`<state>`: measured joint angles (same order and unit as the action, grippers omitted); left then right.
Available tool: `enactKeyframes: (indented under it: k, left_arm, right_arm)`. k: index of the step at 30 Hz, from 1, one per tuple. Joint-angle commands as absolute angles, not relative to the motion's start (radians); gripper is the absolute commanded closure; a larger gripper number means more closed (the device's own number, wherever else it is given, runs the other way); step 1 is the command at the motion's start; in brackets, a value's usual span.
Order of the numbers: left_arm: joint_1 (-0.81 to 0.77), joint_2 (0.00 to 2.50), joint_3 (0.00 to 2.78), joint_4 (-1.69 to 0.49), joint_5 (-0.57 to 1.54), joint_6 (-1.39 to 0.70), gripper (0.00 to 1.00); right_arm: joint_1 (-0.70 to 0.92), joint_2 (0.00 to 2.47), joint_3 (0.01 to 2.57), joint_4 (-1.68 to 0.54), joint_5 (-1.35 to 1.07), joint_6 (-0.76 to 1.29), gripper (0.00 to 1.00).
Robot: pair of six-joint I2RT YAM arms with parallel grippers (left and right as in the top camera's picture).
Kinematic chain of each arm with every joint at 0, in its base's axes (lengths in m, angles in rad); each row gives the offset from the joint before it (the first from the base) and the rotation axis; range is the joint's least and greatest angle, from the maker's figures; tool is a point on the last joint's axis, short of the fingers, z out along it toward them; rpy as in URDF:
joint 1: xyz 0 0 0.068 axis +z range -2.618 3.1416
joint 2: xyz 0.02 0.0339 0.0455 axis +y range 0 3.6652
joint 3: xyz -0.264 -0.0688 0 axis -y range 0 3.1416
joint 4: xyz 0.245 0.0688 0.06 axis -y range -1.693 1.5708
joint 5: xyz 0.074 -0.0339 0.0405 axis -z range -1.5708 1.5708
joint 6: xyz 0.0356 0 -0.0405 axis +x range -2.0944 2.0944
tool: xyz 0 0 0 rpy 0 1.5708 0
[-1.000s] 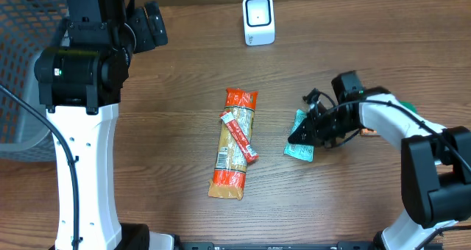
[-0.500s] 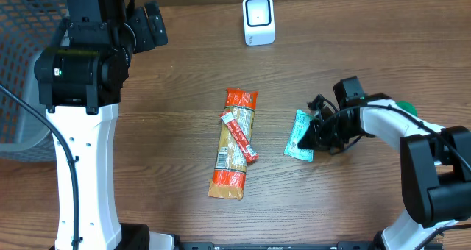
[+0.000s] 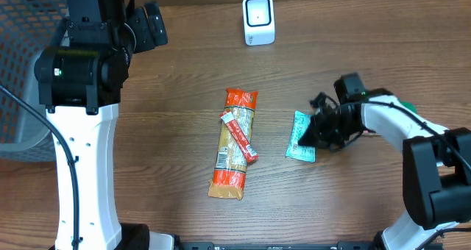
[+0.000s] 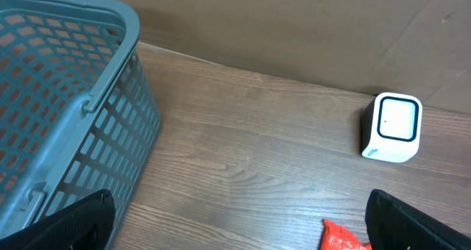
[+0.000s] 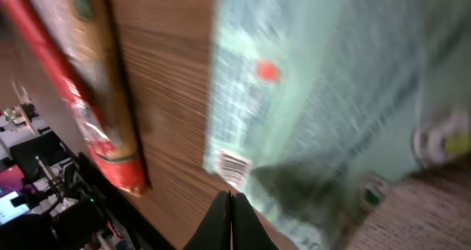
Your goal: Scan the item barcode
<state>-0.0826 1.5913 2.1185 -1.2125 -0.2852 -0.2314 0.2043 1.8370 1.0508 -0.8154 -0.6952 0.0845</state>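
Pressing down at the right side of the wooden table (image 3: 169,132), the right gripper (image 3: 309,136) had its fingers drawn together into a single point, with that point set against the teal snack packet (image 3: 297,123). Whether the tips pinched the wrapper's edge or merely rested on it could not be told. The packet lay flat on the wood, just right of centre and apart from the other goods. Seen from the right wrist, the closed tips (image 5: 229,206) met low on the pale green wrapper (image 5: 316,81), close to a small white printed patch (image 5: 231,162) too blurred to read.

At the table's centre lay a long clear packet with orange ends (image 3: 234,143), its length running toward the far edge, and a slim red sachet (image 3: 240,137) lay slantwise on top of it. A white tabletop scanner (image 3: 258,20) stood near the far edge, well apart from the teal packet.

Over the far left corner, the left gripper (image 4: 239,231) hung above the wood with its fingers (image 4: 73,220) spread wide and nothing between them. Beside it stood a grey-blue mesh basket (image 4: 66,95), and the scanner (image 4: 391,127) showed at the right of that arm's view.
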Motion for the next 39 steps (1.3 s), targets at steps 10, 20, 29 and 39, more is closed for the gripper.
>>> enactKeyframes:
  k: [10,20,29,39]
  left_arm:
    - [-0.079,1.588,2.128,-1.212,-0.295,-0.213,0.0]
    - [-0.079,1.588,2.128,-1.212,-0.295,-0.213,0.0]
    - [-0.079,1.588,2.128,-1.212,-0.295,-0.213,0.0]
    - [-0.079,1.588,2.128,-1.212,-0.295,-0.213,0.0]
  right_arm:
    - [0.289,1.795,1.007,-0.719,-0.664,0.084,0.96]
    - [0.295,1.795,0.88,-0.585,-0.574,0.128,0.96]
    - [0.268,1.777,1.043,-0.751,-0.879,-0.017,0.96]
    - [0.203,1.759,1.197,-0.901,-0.611,0.004,0.96]
